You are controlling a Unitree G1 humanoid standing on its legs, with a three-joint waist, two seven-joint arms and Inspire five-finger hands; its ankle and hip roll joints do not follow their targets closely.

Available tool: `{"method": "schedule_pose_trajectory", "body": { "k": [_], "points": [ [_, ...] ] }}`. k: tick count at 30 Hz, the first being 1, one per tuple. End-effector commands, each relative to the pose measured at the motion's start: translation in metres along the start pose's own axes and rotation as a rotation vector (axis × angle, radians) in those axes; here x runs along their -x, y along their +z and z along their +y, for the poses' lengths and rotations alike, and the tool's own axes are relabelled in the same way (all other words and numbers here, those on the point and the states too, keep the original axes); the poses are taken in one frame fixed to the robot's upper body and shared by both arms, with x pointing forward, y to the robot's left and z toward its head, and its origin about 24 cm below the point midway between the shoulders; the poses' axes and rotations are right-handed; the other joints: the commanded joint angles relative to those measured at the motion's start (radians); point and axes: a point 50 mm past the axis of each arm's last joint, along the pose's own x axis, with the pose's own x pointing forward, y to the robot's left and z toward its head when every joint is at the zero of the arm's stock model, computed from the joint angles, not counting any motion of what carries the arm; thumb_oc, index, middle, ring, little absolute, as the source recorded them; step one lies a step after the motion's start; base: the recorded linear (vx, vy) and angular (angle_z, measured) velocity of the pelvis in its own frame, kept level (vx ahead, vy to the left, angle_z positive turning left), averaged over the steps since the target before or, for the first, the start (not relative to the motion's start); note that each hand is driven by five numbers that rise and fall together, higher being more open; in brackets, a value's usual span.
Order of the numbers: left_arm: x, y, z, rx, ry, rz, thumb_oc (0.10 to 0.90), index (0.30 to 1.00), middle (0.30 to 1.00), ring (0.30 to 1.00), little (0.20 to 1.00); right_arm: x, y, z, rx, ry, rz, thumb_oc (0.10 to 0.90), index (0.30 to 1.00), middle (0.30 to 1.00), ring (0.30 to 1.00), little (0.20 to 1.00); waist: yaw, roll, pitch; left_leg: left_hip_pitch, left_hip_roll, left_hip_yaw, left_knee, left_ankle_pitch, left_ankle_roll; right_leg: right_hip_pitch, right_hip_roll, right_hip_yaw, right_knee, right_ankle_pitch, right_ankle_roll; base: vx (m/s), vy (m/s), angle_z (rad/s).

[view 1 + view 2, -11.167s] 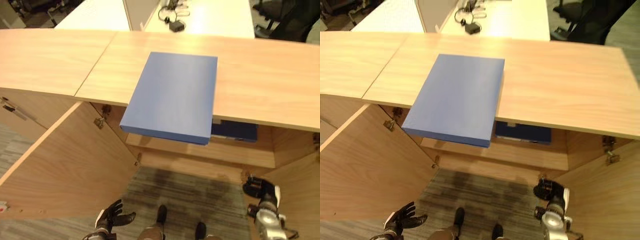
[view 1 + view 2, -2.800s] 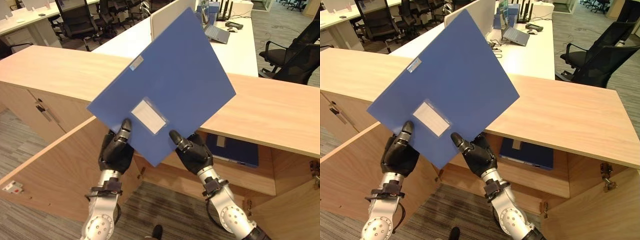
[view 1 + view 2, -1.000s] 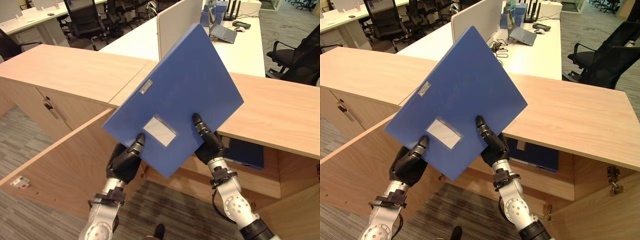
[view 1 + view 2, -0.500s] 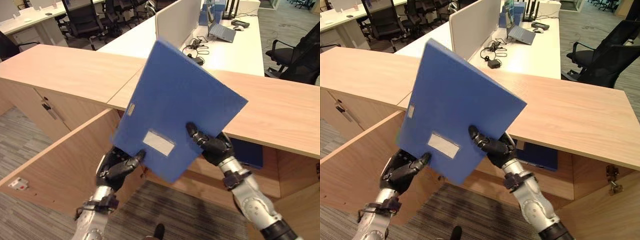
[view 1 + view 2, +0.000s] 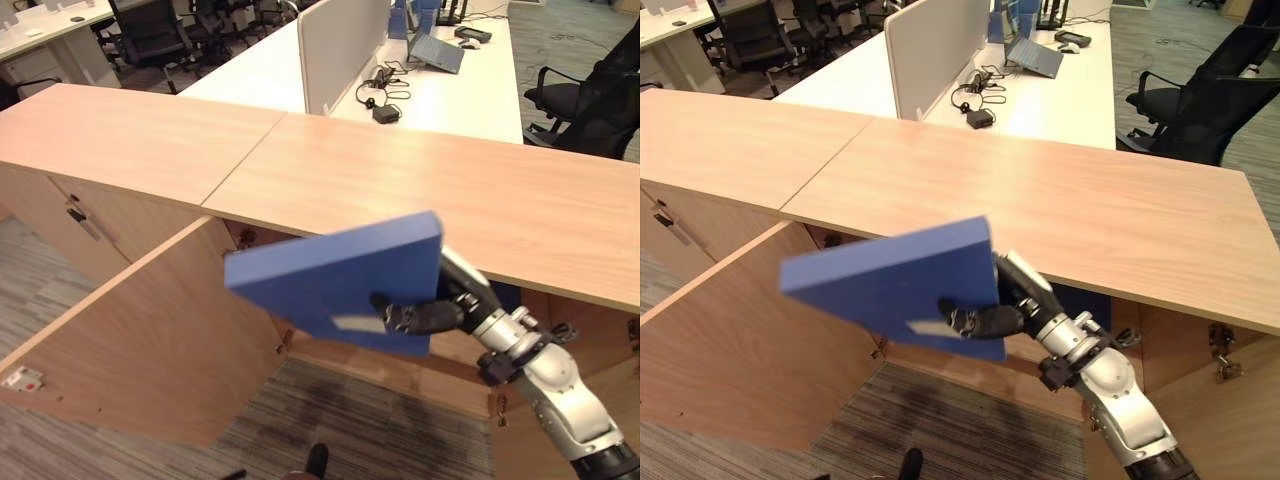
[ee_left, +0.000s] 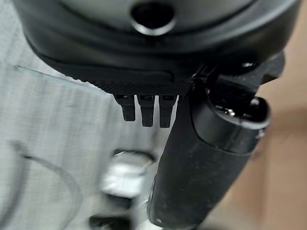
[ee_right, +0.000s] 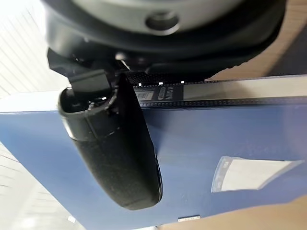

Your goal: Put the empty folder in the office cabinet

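We hold the blue folder [image 5: 335, 280] in our right hand [image 5: 440, 312] alone, thumb pinched across its face.
It hangs tilted before the cabinet's front edge, between the open left door [image 5: 150, 340] and the cabinet opening [image 5: 1080, 305]; our left hand [image 6: 206, 158] hangs empty with relaxed fingers. Beyond the cabinet top [image 5: 450, 190]: a desk [image 5: 1040, 90], a divider [image 5: 930, 50].

Open cabinet mouth [image 5: 330, 350] below worktop [image 5: 400, 190], flanked by swung-out door [image 5: 140, 330].

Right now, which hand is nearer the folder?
Right. The right hand grips the folder at its edge; the left hand is off it, over the floor.
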Motion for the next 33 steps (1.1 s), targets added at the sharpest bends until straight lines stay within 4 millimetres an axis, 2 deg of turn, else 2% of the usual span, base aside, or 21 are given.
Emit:
{"method": "schedule_pose_trajectory", "body": {
  "k": [1, 2, 4, 5, 6, 7, 10, 11, 12, 13, 14, 16, 17, 18, 19, 23, 26, 28, 29, 30, 33],
  "points": [
    [-0.018, 0.037, 0.000, -0.084, 0.006, -0.086, 0.800, 0.900, 0.900, 0.900, 0.900, -0.018, 0.030, 0.007, 0.161, 0.034, -0.174, 0.400, 0.300, 0.300, 0.300, 0.300, 0.005, -0.003, -0.032, 0.042, 0.068, 0.032, -0.006, -0.091, -0.038, -0.064, -0.052, -0.004, 0.040, -0.033, 0.045, 0.00, -0.003, 0.10],
    [-0.019, 0.037, 0.000, -0.083, 0.007, -0.087, 0.800, 0.900, 0.900, 0.900, 0.900, -0.018, 0.030, 0.007, 0.163, 0.034, -0.175, 0.400, 0.300, 0.300, 0.300, 0.300, 0.004, -0.003, -0.031, 0.042, 0.068, 0.032, -0.006, -0.091, -0.038, -0.064, -0.052, -0.005, 0.041, -0.034, 0.045, 0.01, 0.000, 0.08],
    [-0.020, 0.027, -0.009, -0.063, -0.029, -0.028, 0.800, 0.900, 0.900, 0.900, 0.900, -0.021, 0.010, 0.012, 0.249, 0.054, -0.074, 0.400, 0.300, 0.300, 0.300, 0.300, 0.008, -0.004, -0.028, 0.040, 0.068, 0.028, -0.006, -0.091, -0.037, -0.063, -0.051, -0.009, 0.041, -0.037, 0.044, 0.01, 0.002, 0.07],
    [-0.021, 0.026, -0.011, -0.065, -0.038, -0.019, 0.800, 0.900, 0.900, 0.900, 0.900, -0.020, 0.000, 0.013, 0.275, 0.057, -0.023, 0.400, 0.300, 0.300, 0.300, 0.300, 0.009, -0.004, -0.026, 0.039, 0.068, 0.025, -0.006, -0.092, -0.037, -0.063, -0.051, -0.010, 0.041, -0.039, 0.044, 0.00, 0.000, 0.00],
    [-0.023, 0.026, -0.017, -0.070, -0.059, -0.008, 0.800, 0.900, 0.900, 0.900, 0.900, -0.020, -0.029, 0.018, 0.309, 0.054, 0.099, 0.400, 0.300, 0.300, 0.300, 0.300, 0.015, -0.004, -0.023, 0.037, 0.067, 0.021, -0.006, -0.092, -0.036, -0.061, -0.052, -0.016, 0.041, -0.040, 0.043, 0.00, 0.000, 0.00],
    [-0.023, 0.026, -0.016, -0.069, -0.058, -0.008, 0.800, 0.900, 0.900, 0.900, 0.900, -0.021, -0.029, 0.019, 0.310, 0.054, 0.098, 0.400, 0.300, 0.300, 0.300, 0.300, 0.014, -0.005, -0.023, 0.037, 0.067, 0.020, -0.006, -0.092, -0.036, -0.061, -0.051, -0.017, 0.041, -0.040, 0.043, 0.00, 0.000, 0.00],
    [-0.025, 0.031, -0.017, -0.074, -0.050, -0.018, 0.800, 0.900, 0.900, 0.900, 0.900, -0.019, -0.063, 0.027, 0.311, 0.019, 0.235, 0.400, 0.300, 0.300, 0.300, 0.300, 0.024, -0.006, -0.018, 0.032, 0.067, 0.012, -0.006, -0.091, -0.035, -0.061, -0.052, -0.024, 0.040, -0.042, 0.042, 0.01, 0.001, 0.01],
    [-0.025, 0.031, -0.017, -0.074, -0.049, -0.018, 0.800, 0.900, 0.900, 0.900, 0.900, -0.020, -0.063, 0.027, 0.312, 0.018, 0.234, 0.400, 0.300, 0.300, 0.300, 0.300, 0.024, -0.007, -0.018, 0.032, 0.067, 0.012, -0.006, -0.091, -0.035, -0.061, -0.052, -0.024, 0.040, -0.042, 0.041, 0.00, 0.000, 0.00],
    [-0.027, 0.040, -0.016, -0.090, -0.041, -0.046, 0.800, 0.900, 0.900, 0.900, 0.900, -0.017, -0.088, 0.035, 0.294, 0.001, 0.342, 0.400, 0.300, 0.300, 0.300, 0.300, 0.036, -0.006, -0.012, 0.025, 0.065, 0.002, -0.006, -0.090, -0.034, -0.062, -0.052, -0.033, 0.041, -0.046, 0.040, 0.02, 0.002, 0.04],
    [-0.027, 0.040, -0.016, -0.090, -0.040, -0.046, 0.800, 0.900, 0.900, 0.900, 0.900, -0.017, -0.088, 0.036, 0.294, 0.000, 0.341, 0.400, 0.300, 0.300, 0.300, 0.300, 0.035, -0.007, -0.012, 0.024, 0.065, 0.001, -0.006, -0.090, -0.034, -0.062, -0.052, -0.033, 0.041, -0.046, 0.040, 0.02, 0.003, 0.17],
    [-0.028, 0.043, -0.015, -0.102, -0.041, -0.057, 0.800, 0.900, 0.900, 0.900, 0.900, -0.017, -0.094, 0.038, 0.266, -0.009, 0.361, 0.400, 0.300, 0.300, 0.300, 0.300, 0.038, -0.007, -0.010, 0.022, 0.064, -0.003, -0.006, -0.090, -0.034, -0.062, -0.052, -0.036, 0.041, -0.046, 0.040, 0.02, 0.009, 0.21],
    [-0.029, 0.050, -0.017, -0.129, -0.047, -0.084, 0.800, 0.900, 0.900, 0.900, 0.900, -0.008, -0.116, 0.044, 0.068, -0.104, 0.445, 0.400, 0.300, 0.300, 0.300, 0.300, 0.047, -0.002, -0.006, 0.015, 0.060, -0.015, -0.006, -0.087, -0.035, -0.061, -0.053, -0.050, 0.040, -0.049, 0.039, 0.02, 0.017, 0.16],
    [-0.029, 0.052, -0.018, -0.149, -0.055, -0.091, 0.800, 0.900, 0.900, 0.900, 0.900, -0.004, -0.126, 0.045, -0.095, -0.199, 0.465, 0.400, 0.300, 0.300, 0.300, 0.300, 0.053, 0.002, -0.003, 0.012, 0.058, -0.020, -0.006, -0.088, -0.037, -0.058, -0.052, -0.056, 0.039, -0.052, 0.037, 0.00, 0.016, 0.14],
    [-0.029, 0.052, -0.018, -0.150, -0.055, -0.092, 0.800, 0.900, 0.900, 0.900, 0.900, -0.004, -0.126, 0.045, -0.095, -0.199, 0.465, 0.400, 0.300, 0.300, 0.300, 0.300, 0.051, 0.001, -0.004, 0.008, 0.056, -0.023, -0.006, -0.084, -0.035, -0.061, -0.053, -0.058, 0.038, -0.049, 0.039, 0.00, 0.016, 0.19],
    [-0.029, 0.053, -0.017, -0.171, -0.059, -0.092, 0.800, 0.900, 0.900, 0.900, 0.900, -0.003, -0.129, 0.044, -0.204, -0.265, 0.457, 0.400, 0.300, 0.300, 0.300, 0.300, 0.054, 0.003, -0.002, 0.004, 0.055, -0.027, -0.006, -0.083, -0.036, -0.061, -0.054, -0.062, 0.036, -0.048, 0.039, 0.00, 0.015, 0.17],
    [-0.026, 0.051, -0.020, -0.283, -0.107, -0.086, 0.800, 0.900, 0.900, 0.900, 0.900, 0.003, -0.139, 0.018, -0.570, -0.618, 0.371, 0.400, 0.300, 0.300, 0.300, 0.300, 0.065, 0.013, 0.005, 0.002, 0.054, -0.029, -0.006, -0.088, -0.037, -0.060, -0.053, -0.064, 0.033, -0.050, 0.040, 0.01, 0.015, 0.10],
    [-0.025, 0.050, -0.018, -0.322, -0.121, -0.081, 0.800, 0.900, 0.900, 0.900, 0.900, 0.010, -0.139, -0.008, -0.799, -0.856, 0.237, 0.400, 0.300, 0.300, 0.300, 0.300, 0.072, 0.016, 0.006, -0.003, 0.050, -0.035, -0.006, -0.086, -0.036, -0.062, -0.054, -0.067, 0.032, -0.049, 0.040, 0.02, 0.001, 0.06],
    [-0.024, 0.049, -0.016, -0.336, -0.120, -0.077, 0.800, 0.900, 0.900, 0.900, 0.900, 0.020, -0.138, -0.028, -0.887, -1.019, 0.149, 0.400, 0.300, 0.300, 0.300, 0.300, 0.078, 0.018, 0.009, 0.001, 0.052, -0.037, -0.006, -0.093, -0.038, -0.057, -0.052, -0.068, 0.035, -0.056, 0.040, 0.03, -0.020, 0.07],
    [-0.023, 0.051, -0.015, -0.365, -0.126, -0.083, 0.800, 0.900, 0.900, 0.900, 0.900, 0.028, -0.136, -0.047, -0.979, -1.157, 0.049, 0.400, 0.300, 0.300, 0.300, 0.300, 0.085, 0.021, 0.010, 0.000, 0.051, -0.044, -0.006, -0.096, -0.038, -0.055, -0.052, -0.072, 0.036, -0.061, 0.040, 0.02, -0.014, 0.09],
    [-0.024, 0.052, -0.014, -0.366, -0.126, -0.084, 0.800, 0.900, 0.900, 0.900, 0.900, 0.028, -0.136, -0.047, -0.980, -1.158, 0.047, 0.400, 0.300, 0.300, 0.300, 0.300, 0.086, 0.020, 0.010, 0.000, 0.051, -0.044, -0.006, -0.096, -0.038, -0.055, -0.052, -0.072, 0.036, -0.061, 0.040, 0.03, -0.008, 0.09],
    [-0.022, 0.055, -0.015, -0.400, -0.146, -0.099, 0.800, 0.900, 0.900, 0.900, 0.900, 0.046, -0.129, -0.075, -1.064, -1.345, -0.110, 0.400, 0.300, 0.300, 0.300, 0.300, 0.093, 0.023, 0.006, -0.002, 0.048, -0.052, -0.006, -0.102, -0.038, -0.053, -0.052, -0.077, 0.037, -0.068, 0.041, 0.03, -0.004, 0.08]
  ]
}}
